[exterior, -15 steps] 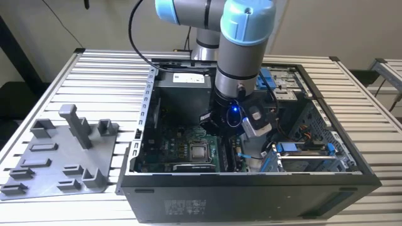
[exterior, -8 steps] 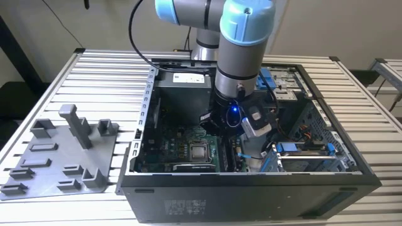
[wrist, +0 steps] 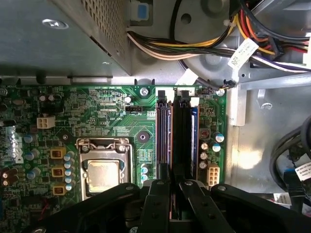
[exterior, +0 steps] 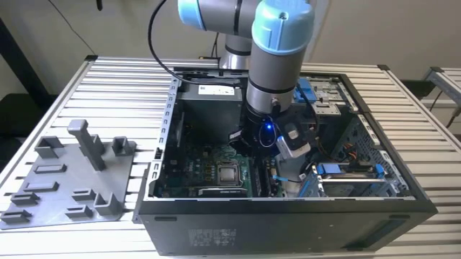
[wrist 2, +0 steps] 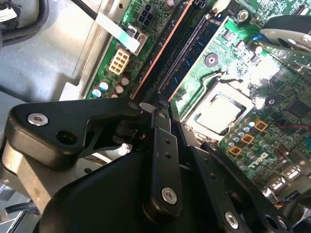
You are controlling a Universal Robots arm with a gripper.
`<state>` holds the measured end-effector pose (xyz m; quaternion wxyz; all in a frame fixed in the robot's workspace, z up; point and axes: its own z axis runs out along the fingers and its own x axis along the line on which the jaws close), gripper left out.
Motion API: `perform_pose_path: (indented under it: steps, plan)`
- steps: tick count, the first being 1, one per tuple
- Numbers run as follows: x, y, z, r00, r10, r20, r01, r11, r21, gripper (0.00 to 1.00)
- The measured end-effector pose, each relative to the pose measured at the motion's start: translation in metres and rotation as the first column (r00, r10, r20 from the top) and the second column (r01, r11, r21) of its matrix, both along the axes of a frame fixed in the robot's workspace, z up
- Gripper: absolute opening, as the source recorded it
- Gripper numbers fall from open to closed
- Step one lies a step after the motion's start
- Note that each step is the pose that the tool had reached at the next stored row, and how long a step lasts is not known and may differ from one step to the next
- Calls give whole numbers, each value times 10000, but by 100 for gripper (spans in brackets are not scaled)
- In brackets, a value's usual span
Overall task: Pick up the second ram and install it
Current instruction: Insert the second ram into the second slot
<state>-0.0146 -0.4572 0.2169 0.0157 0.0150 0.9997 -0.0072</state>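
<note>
My gripper is down inside the open computer case, over the memory slots of the green motherboard. The second ram shows edge-on as a long thin strip with a coppery top edge, standing upright in a black slot. Its near end runs into the narrow gap between my two black fingers, which are shut on it. The second wrist view shows the same strip leading up to my gripper. A blue-edged strip stands in a neighbouring slot. My arm reaches down into the case.
The processor socket lies close beside the slots. A metal power supply box and cable bundles sit beyond the slots' far end. Light-blue drive clips are at the exterior view's right. A grey fixture tray lies outside the case.
</note>
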Motion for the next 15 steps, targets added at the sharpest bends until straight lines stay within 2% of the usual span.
perform_pose_path:
  steps: [15]
  plan:
    - [-1,0,-13,10000,-1,2,1,10000,27,14]
